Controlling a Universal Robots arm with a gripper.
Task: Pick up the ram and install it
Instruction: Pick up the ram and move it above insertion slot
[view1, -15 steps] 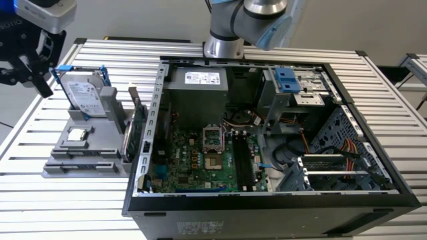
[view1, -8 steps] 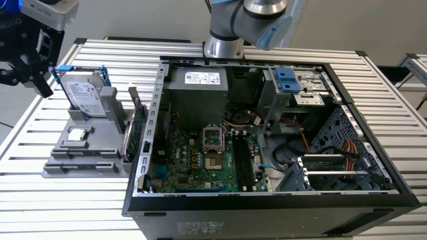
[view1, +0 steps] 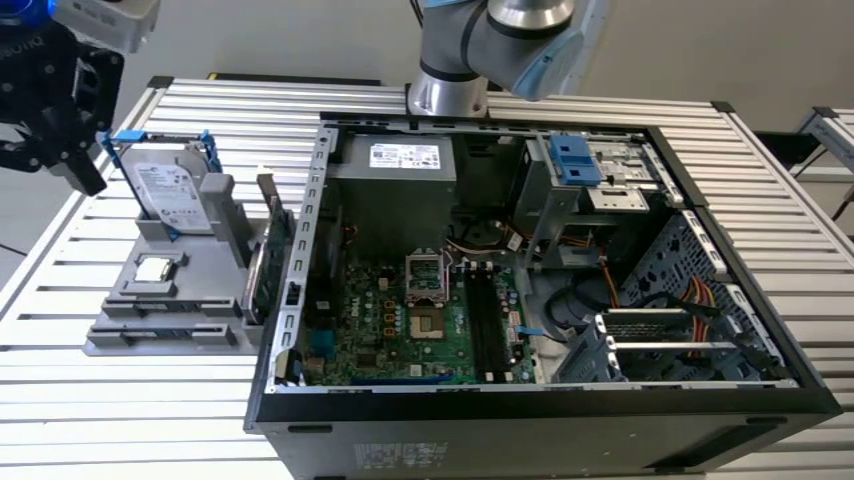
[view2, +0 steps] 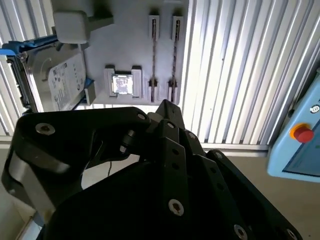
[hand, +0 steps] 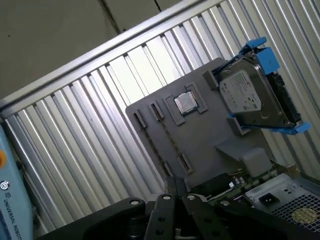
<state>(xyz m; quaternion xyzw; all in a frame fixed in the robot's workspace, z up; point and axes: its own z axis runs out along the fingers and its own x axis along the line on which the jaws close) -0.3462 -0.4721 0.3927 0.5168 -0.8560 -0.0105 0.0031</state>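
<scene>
Grey tray (view1: 174, 338) holds the ram (view1: 256, 260), apart from the claw (view1: 60, 135); claw's state cannot be told.

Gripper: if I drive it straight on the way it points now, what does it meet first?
The gripper would most likely meet the grey holder first, near its two narrow slots beside the silver chip; how far off is unclear.

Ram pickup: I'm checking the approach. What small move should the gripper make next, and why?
Probably shift the gripper toward the ram in the grey holder: in the exterior view it hangs beside the hard drive, not over the ram.
</scene>
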